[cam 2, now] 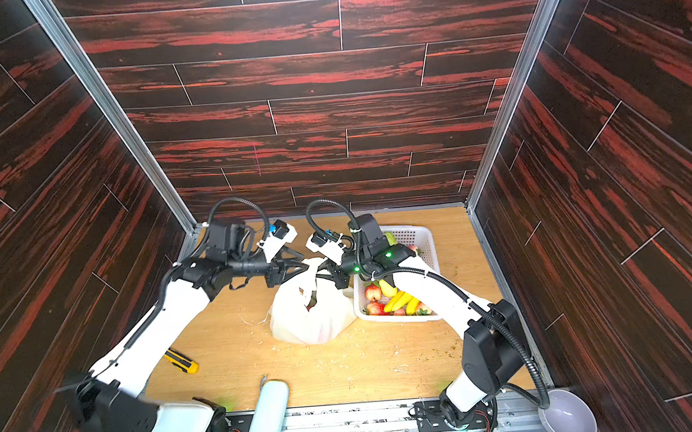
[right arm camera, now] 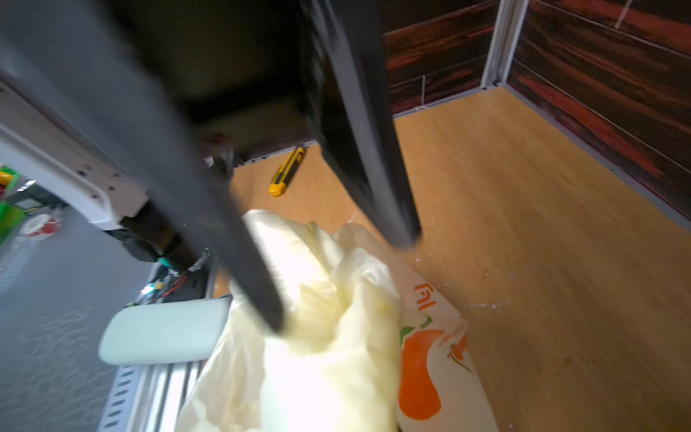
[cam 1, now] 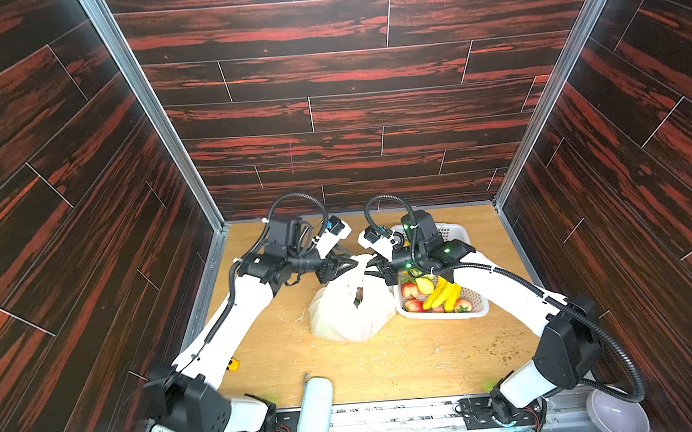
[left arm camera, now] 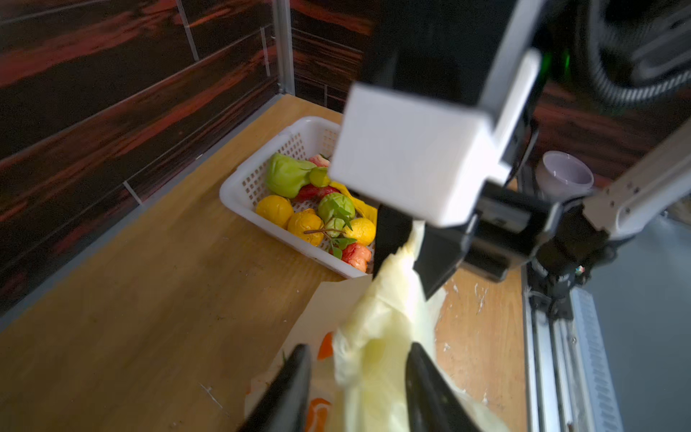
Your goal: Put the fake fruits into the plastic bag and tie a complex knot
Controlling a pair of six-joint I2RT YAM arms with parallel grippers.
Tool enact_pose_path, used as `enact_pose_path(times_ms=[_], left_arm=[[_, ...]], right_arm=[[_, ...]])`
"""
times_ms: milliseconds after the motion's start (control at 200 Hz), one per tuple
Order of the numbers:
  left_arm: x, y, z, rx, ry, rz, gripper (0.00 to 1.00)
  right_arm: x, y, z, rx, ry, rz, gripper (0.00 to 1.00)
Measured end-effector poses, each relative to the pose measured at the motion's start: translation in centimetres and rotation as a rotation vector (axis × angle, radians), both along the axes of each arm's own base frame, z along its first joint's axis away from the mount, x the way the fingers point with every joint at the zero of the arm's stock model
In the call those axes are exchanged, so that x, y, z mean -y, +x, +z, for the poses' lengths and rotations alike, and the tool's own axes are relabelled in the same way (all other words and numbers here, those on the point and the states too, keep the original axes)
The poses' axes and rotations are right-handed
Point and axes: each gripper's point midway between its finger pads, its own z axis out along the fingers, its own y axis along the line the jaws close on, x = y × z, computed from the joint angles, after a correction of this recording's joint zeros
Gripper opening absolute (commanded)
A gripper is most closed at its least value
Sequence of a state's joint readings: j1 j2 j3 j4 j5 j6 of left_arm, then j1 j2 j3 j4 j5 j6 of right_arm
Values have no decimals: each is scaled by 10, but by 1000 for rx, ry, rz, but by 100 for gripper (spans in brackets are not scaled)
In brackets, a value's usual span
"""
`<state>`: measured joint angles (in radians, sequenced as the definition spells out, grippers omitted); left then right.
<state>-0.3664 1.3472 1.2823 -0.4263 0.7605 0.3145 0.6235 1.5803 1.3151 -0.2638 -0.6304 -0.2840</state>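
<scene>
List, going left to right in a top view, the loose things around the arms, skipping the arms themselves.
yellow utility knife → plastic bag → white basket → pale bowl

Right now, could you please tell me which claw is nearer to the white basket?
Right. The right claw is shut on the bunched top of the plastic bag, beside the white basket; the left claw is open around that plastic on the bag's far side from the basket.
</scene>
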Motion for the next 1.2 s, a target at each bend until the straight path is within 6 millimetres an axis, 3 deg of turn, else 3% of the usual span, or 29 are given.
enact_pose_path(times_ms=[110, 225, 371, 476, 566, 832, 1197], left_arm=[[-17, 2, 5, 26, -20, 100, 58], [-48, 17, 6, 51, -50, 254, 58], [-70, 38, -25, 15, -70, 372, 47], [-63, 42, -53, -23, -78, 333, 46], [-53, 43, -66, -43, -100, 273, 46], [-31, 43, -80, -69, -150, 133, 46], [-4, 19, -86, -74, -151, -20, 55]], right_arm=[[1, 3, -3, 14, -2, -18, 0], [1, 4, 2, 42, 14, -25, 0], [3, 5, 11, 81, 33, -37, 0], [5, 5, 13, 96, 38, -46, 0], [6, 5, 12, 101, 38, -54, 0], [8, 4, 4, 98, 44, -66, 0], [12, 15, 5, 143, 30, -126, 0]])
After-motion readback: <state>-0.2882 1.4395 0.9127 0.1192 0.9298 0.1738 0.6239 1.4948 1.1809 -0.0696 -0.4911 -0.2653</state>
